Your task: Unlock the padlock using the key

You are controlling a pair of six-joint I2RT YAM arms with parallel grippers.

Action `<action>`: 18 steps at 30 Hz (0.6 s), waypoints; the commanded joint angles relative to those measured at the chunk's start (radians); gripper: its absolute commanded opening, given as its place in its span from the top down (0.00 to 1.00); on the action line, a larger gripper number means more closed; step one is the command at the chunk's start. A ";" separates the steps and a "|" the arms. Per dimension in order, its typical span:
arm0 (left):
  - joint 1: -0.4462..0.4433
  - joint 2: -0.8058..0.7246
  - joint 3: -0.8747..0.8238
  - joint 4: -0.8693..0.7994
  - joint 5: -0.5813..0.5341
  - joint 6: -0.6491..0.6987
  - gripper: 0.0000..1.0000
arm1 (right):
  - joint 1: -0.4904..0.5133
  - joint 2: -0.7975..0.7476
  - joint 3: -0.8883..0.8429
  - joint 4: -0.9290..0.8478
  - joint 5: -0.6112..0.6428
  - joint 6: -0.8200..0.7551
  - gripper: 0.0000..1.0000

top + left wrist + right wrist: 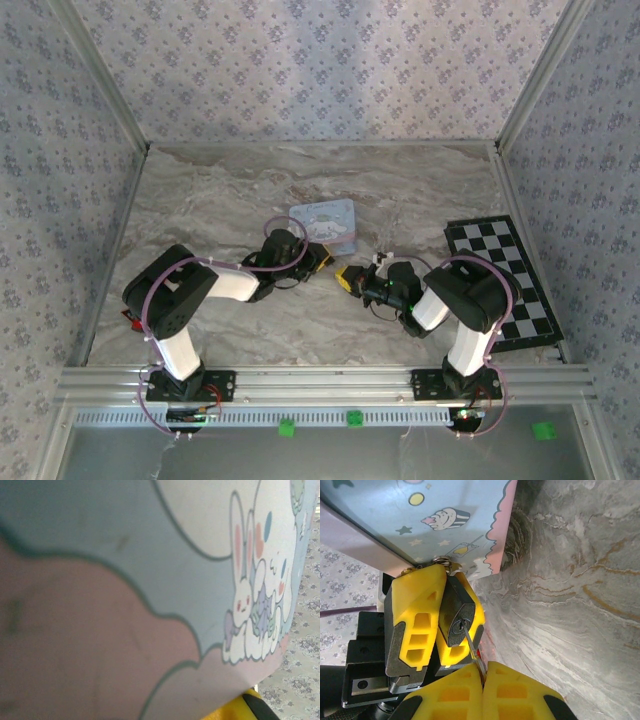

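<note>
Padlock [456, 612] sits clamped between the nearly closed fingers of my left pincer [445, 587], just under the edge of the cartoon tin [420, 515] and above the desk [580, 605]. My right pincer [481, 672] is fully closed on the key [469, 637], whose thin blade tip meets the keyhole. My worry is that the blade looks slanted to the lock face, so a turn could bend it or twist it in the pads. A hard twist might also drag the lock out of the left grip or shove the tin.
</note>
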 commanded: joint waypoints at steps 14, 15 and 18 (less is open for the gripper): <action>-0.016 0.003 -0.022 0.092 0.041 -0.041 1.00 | -0.016 -0.014 0.011 0.019 0.015 0.042 1.00; -0.015 0.003 -0.023 0.094 0.042 -0.042 1.00 | -0.018 -0.015 0.011 0.019 0.014 0.045 1.00; -0.015 0.003 -0.025 0.104 0.039 -0.044 1.00 | -0.024 -0.014 0.013 0.019 0.010 0.052 1.00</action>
